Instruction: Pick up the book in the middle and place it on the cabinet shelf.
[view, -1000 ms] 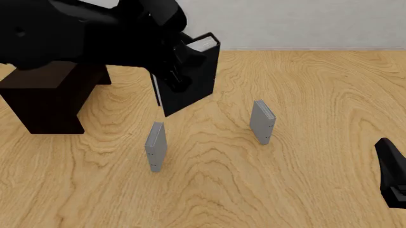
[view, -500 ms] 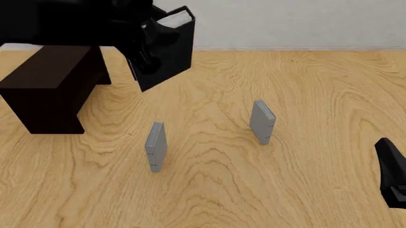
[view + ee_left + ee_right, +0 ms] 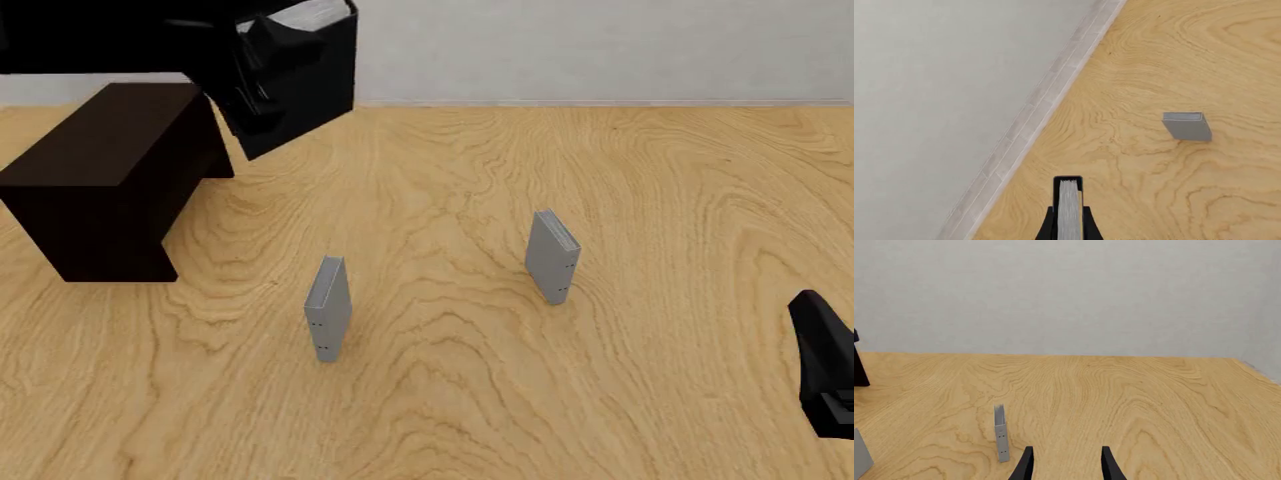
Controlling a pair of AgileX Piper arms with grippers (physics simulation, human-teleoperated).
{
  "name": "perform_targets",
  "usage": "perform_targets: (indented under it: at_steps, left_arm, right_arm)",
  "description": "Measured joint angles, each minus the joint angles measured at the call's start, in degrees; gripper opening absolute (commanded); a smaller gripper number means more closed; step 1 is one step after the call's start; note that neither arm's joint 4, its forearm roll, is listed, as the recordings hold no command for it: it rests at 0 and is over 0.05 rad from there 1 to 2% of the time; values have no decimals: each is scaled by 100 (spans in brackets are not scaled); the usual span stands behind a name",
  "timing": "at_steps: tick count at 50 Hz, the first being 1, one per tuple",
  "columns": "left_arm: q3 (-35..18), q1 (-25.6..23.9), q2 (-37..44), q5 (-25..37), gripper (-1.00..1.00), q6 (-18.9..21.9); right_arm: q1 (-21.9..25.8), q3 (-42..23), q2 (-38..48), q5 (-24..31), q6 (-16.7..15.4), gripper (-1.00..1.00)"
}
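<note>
The light wood-grain bench point(image 3: 561, 400) spans my whole front view, ending at a pale grey wall behind. On its far left stands the dark brown, almost black, box-shaped wooden cabinet shelf point(image 3: 100, 190), flat-topped; from this side I cannot see into its recess, so I cannot tell what it holds. My left arm reaches in at the upper left, above the cabinet's right end. The thick black-covered book with white page edges point(image 3: 300, 80) hangs tilted in the air there, clear of the bench, just right of the cabinet top, its white page block turned upward. In the left wrist view the book point(image 3: 1069, 210) shows edge-on: a narrow grey-white band of pages framed by black cover, with the left hand point(image 3: 1069, 227) clamped on it, one black finger against each cover. Two thin grey slab-like books stand upright on the bench, well apart from each other: the left thin grey book point(image 3: 327, 308) and the right thin grey book point(image 3: 551, 256). Each shows small dark dots along its narrow edge. My right hand point(image 3: 1065, 465) rests low near the bench at the right, its two black fingers spread, with nothing between them.
</note>
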Motion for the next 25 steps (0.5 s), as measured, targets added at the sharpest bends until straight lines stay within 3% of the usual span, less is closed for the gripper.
perform_targets:
  at_steps: [25]
  left_arm:
    - [-18,605,-230,-287,-100,351]
  right_arm:
    - [0,0,0,0,0,100]
